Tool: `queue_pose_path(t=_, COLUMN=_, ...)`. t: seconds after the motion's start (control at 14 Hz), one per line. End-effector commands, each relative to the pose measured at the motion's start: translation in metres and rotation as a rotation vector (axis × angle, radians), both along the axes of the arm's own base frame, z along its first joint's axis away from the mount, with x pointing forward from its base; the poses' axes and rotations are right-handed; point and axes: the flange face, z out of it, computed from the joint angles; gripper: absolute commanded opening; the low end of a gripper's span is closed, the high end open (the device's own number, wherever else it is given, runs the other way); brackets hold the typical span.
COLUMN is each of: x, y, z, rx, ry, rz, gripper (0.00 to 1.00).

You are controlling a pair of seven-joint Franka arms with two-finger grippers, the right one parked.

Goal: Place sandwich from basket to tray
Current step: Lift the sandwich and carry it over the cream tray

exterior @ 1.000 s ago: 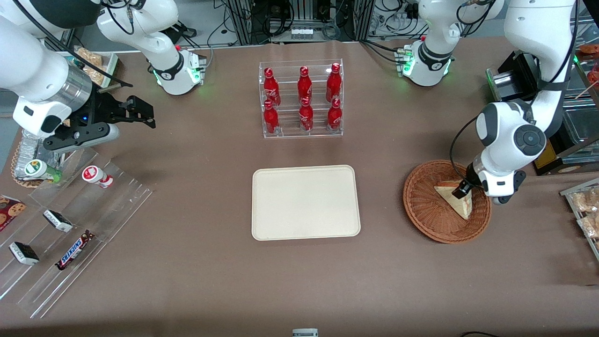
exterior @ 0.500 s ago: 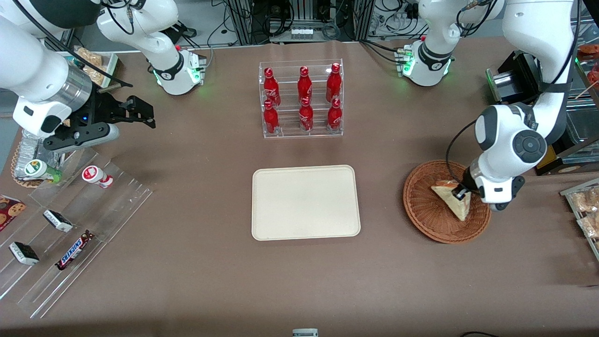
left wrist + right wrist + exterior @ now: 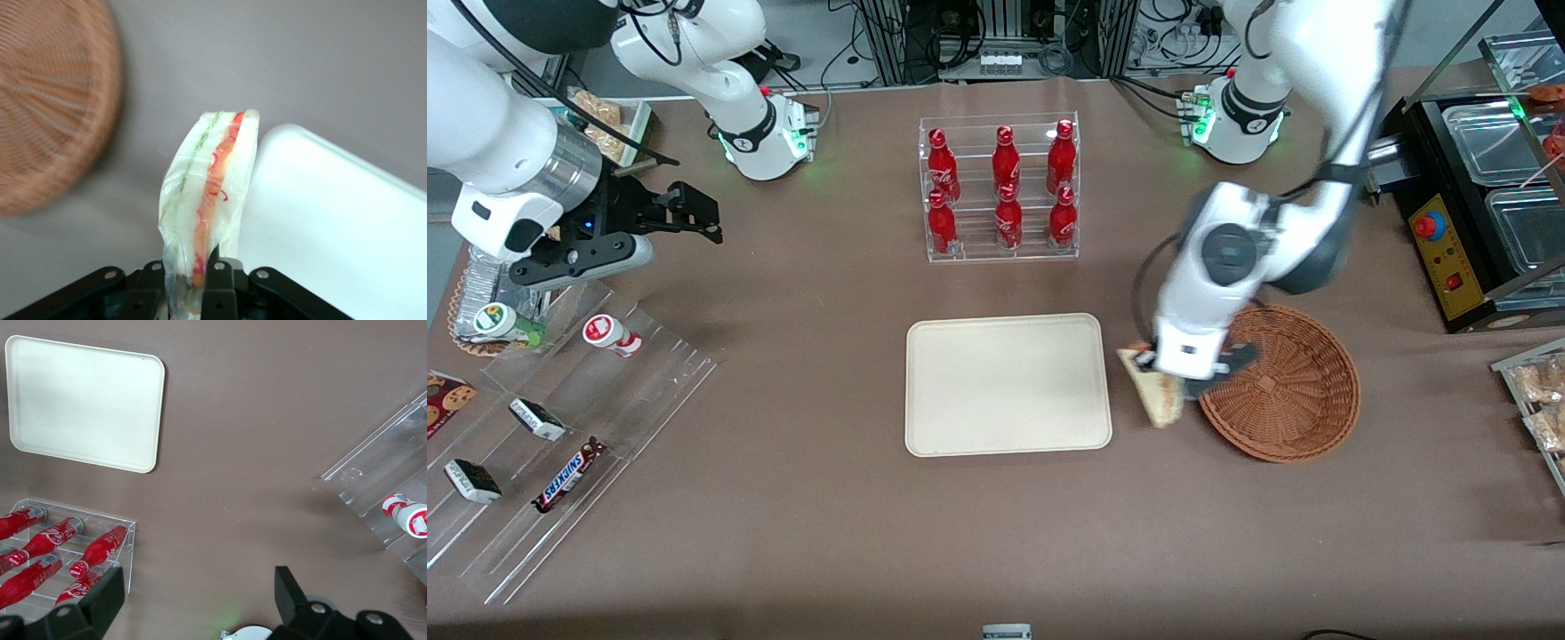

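Since the earlier front pictures, the sandwich (image 3: 1154, 391) has left the basket (image 3: 1294, 391), where it lay a second ago, and now hangs in the air over the strip of bare bench (image 3: 783, 533) between the basket's rim and the tray (image 3: 1005, 382). It is held on edge: the wrist view shows its orange-red and green filling layers running lengthwise away from the tool (image 3: 195, 283), with the wedge's long axis pointing outward from the fingers (image 3: 219, 293), which are pinching the wrapped bread at its near end. In the front view the tool (image 3: 1169, 366) sits just above the sandwich, at the basket's edge nearest the tray. The basket now looks empty. The relation that matters for the coming move is sideways: the tray lies just beside the hanging sandwich, toward the parked arm's end of the bench, its near rim close to the wedge's tip but not yet beneath it. Judging from this, the carry is roughly halfway, and the arm needs more travel over the tray before lowering.
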Motion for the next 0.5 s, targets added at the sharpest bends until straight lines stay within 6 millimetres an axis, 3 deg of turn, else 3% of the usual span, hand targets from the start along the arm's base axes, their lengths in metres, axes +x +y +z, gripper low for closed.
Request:
queue_pose_path(t=0.0, x=-0.004, y=-0.089, z=-0.025, rx=0.041, ry=-0.048, rz=-0.040, gripper=0.03)
queue_pose_path(t=0.14, x=-0.018, y=-0.133, z=-0.040, rx=0.045, ry=-0.069, rz=-0.110, gripper=0.03)
queue_pose_path(t=0.43, x=-0.039, y=-0.178, z=-0.060, rx=0.020, ry=-0.095, rz=-0.196, gripper=0.03)
